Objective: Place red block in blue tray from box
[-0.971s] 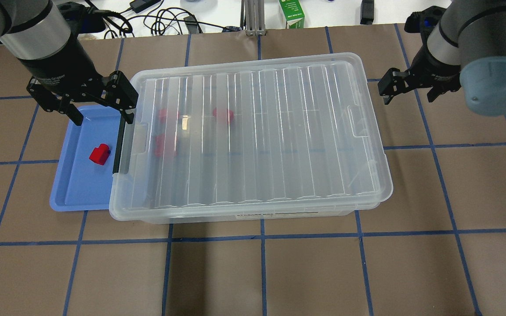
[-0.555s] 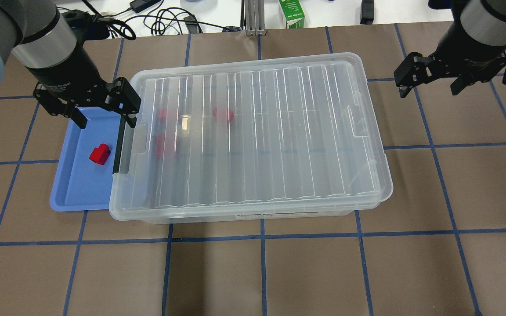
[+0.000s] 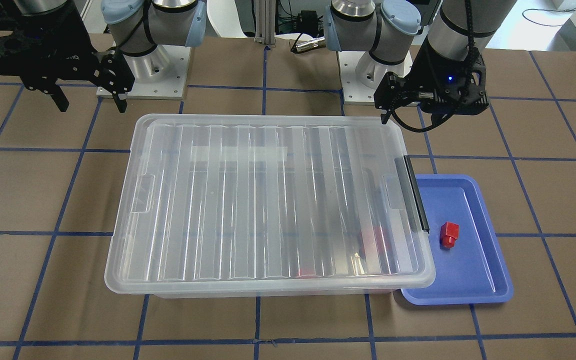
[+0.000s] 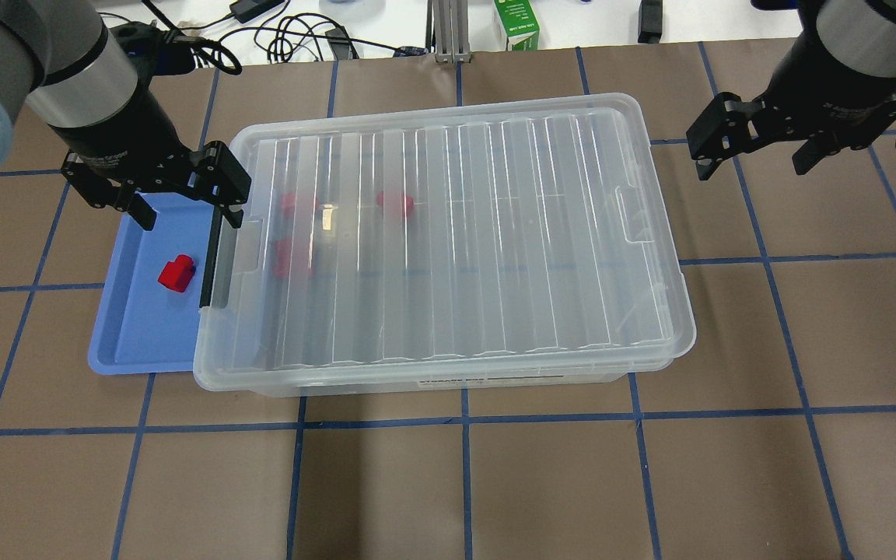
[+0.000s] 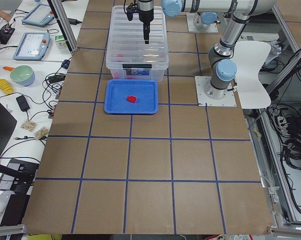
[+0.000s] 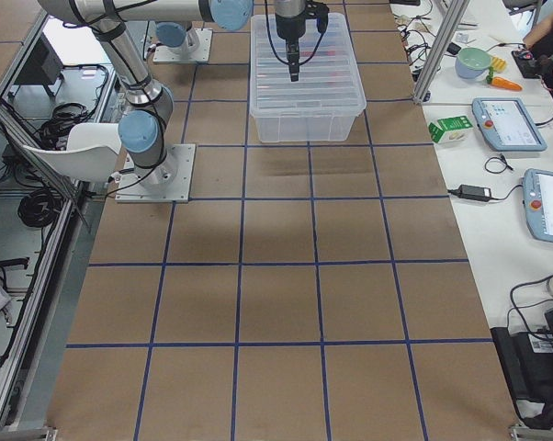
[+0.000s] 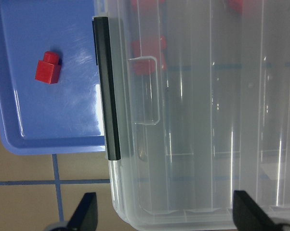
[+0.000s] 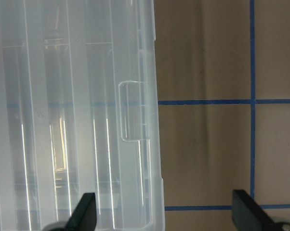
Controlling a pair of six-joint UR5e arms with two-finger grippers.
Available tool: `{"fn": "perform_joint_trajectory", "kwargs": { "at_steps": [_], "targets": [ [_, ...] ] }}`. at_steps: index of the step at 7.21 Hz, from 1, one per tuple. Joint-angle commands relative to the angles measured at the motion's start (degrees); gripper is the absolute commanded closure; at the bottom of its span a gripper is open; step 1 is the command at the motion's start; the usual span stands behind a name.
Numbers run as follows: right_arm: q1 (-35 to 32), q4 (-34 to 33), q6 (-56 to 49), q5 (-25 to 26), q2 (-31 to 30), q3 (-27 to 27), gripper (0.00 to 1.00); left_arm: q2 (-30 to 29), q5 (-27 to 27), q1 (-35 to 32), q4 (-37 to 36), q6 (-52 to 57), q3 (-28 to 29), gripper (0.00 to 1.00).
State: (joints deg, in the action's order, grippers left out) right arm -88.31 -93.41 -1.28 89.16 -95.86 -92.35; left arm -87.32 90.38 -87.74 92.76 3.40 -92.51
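Tabletop point(image 4: 495, 482): red block point(image 4: 176, 273) in blue tray point(image 4: 137, 342); L pincer point(image 4: 189, 220), R pincer point(image 4: 751, 167) both released.

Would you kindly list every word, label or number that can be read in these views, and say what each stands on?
No text reads clearly in any view.
White lettering on the body of the left gripper: too blurred to read.
White lettering on the body of the right gripper: too blurred to read.
Label strip on the front wall of the box: too small to read.
Print on the green carton: too small to read.
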Motion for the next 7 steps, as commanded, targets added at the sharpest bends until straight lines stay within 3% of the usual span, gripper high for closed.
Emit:
{"fn": "perform_joint_trajectory", "kwargs": {
  "at_steps": [1,7],
  "targets": [
    [-4.31,-0.02,2.95,-0.04,3.38,4.08,0.0,-0.04,0.05,0.2,-0.3,0.12,0.04,0.0],
    [-4.32,0.16,2.78,-0.13,5.86,5.95,0.0,0.04,0.5,0.64,-0.57,0.03,0.05,0.0]
  ]
}}
